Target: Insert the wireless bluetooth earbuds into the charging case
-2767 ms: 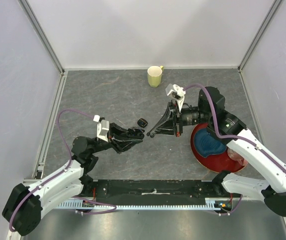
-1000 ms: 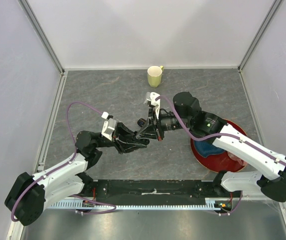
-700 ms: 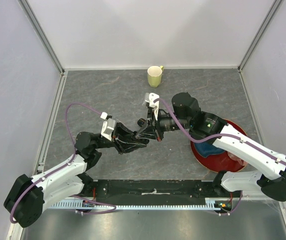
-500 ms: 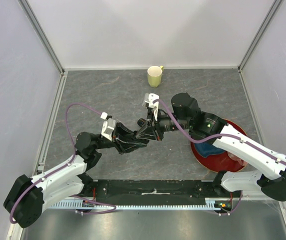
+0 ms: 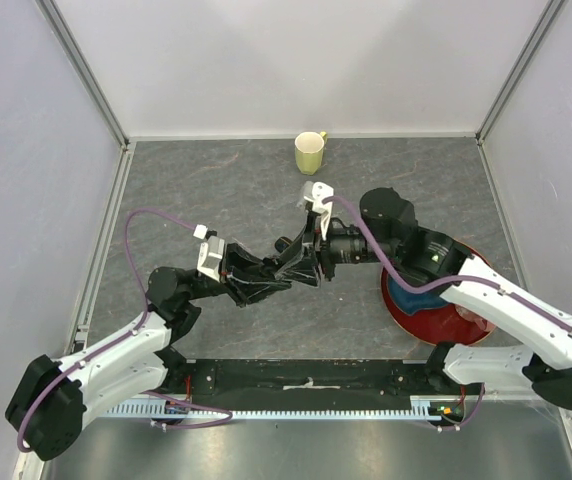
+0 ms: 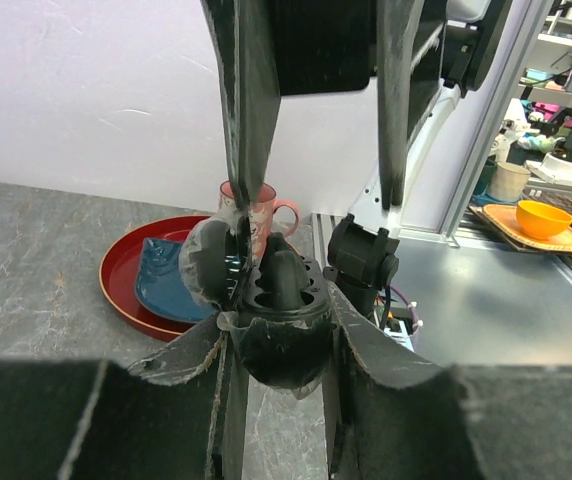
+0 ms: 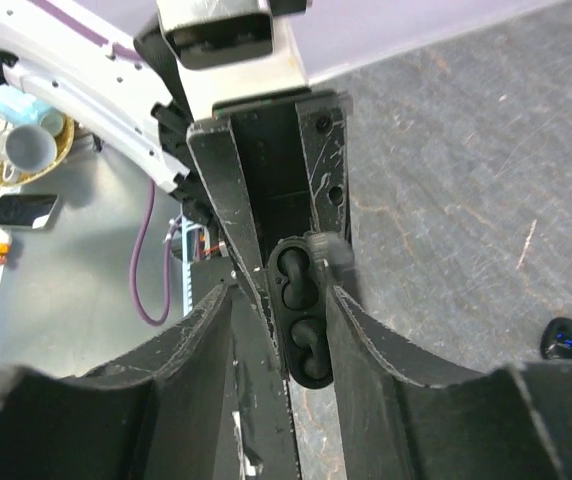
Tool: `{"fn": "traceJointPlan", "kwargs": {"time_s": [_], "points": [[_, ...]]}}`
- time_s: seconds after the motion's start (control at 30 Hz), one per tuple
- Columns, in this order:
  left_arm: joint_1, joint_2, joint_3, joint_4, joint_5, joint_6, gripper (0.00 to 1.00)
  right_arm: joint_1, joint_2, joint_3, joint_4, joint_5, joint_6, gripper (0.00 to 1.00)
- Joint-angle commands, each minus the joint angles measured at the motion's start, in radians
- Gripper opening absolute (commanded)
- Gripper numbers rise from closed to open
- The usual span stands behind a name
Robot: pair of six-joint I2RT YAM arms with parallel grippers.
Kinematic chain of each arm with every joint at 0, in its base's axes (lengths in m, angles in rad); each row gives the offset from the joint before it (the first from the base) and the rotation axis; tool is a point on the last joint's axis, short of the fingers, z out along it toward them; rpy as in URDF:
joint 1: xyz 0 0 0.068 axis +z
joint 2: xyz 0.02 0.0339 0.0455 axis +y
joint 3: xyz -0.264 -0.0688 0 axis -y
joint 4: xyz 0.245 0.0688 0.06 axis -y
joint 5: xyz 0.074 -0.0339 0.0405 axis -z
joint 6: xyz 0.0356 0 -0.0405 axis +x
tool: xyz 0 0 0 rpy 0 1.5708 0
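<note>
Right jaws have opened and drawn back a little. They stand apart on both sides of the case (image 6: pixel 276 350), which the left jaws grip tight over the middle of the bench (image 5: pixel 216 180). Two earbuds (image 7: pixel 294 275) look seated. Next, I think, the lid (image 6: pixel 204 268) needs a gentle push shut.

Left wrist camera: the case (image 6: pixel 276 335) sits half buried between the holding fingers, its underside out of sight. The right gripper (image 5: pixel 288 268) sends its fingers (image 6: pixel 251 100) off the top edge, and one slices across the pink mug (image 6: pixel 264 212). Shelves (image 6: pixel 556 60) behind are a little soft but readable. From above, the left gripper (image 5: pixel 284 284) meets the right gripper and together they cover the case. The right arm (image 5: pixel 486 295) blanks out part of the red plate (image 5: pixel 431 325). Right wrist: earbuds (image 7: pixel 296 275) black on black, outlines hard to separate. A small dark thing (image 7: pixel 567 338) at the edge is too small to name.
</note>
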Motion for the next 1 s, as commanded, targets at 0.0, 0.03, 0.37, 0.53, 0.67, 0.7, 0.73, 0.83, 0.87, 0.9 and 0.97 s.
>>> {"fn": "traceJointPlan", "kwargs": {"time_s": [0.0, 0.03, 0.37, 0.53, 0.67, 0.7, 0.73, 0.83, 0.87, 0.9, 0.97], "points": [[-0.002, -0.015, 0.011, 0.051, -0.001, 0.039, 0.02, -0.001, -0.089, -0.012, 0.128, 0.076, 0.043, 0.52], [-0.002, -0.015, 0.011, 0.051, -0.001, 0.039, 0.02, -0.001, -0.101, -0.018, 0.149, 0.092, 0.048, 0.54], [-0.002, -0.021, 0.006, 0.049, -0.014, 0.047, 0.02, -0.001, -0.15, -0.079, 0.12, 0.251, 0.124, 0.39], [-0.002, -0.024, 0.003, 0.048, -0.022, 0.05, 0.02, 0.0, -0.13, -0.112, 0.119, 0.283, 0.164, 0.29], [-0.002, -0.03, 0.0, 0.043, -0.033, 0.052, 0.02, -0.001, -0.118, -0.11, 0.103, 0.222, 0.158, 0.25], [-0.002, -0.034, -0.003, 0.041, -0.037, 0.053, 0.02, -0.003, -0.115, -0.105, 0.099, 0.199, 0.149, 0.25], [-0.002, -0.035, -0.003, 0.04, -0.04, 0.058, 0.02, -0.001, -0.115, -0.105, 0.097, 0.162, 0.15, 0.26], [-0.002, -0.043, -0.007, 0.035, -0.053, 0.061, 0.02, -0.001, -0.115, -0.11, 0.097, 0.129, 0.149, 0.28], [-0.002, -0.044, -0.007, 0.034, -0.056, 0.062, 0.02, -0.001, -0.121, -0.113, 0.097, 0.131, 0.149, 0.28], [-0.002, -0.044, -0.009, 0.034, -0.06, 0.064, 0.02, -0.001, -0.129, -0.119, 0.097, 0.139, 0.147, 0.29], [-0.002, -0.046, -0.009, 0.032, -0.062, 0.062, 0.02, -0.001, -0.144, -0.122, 0.099, 0.172, 0.144, 0.32]]}}
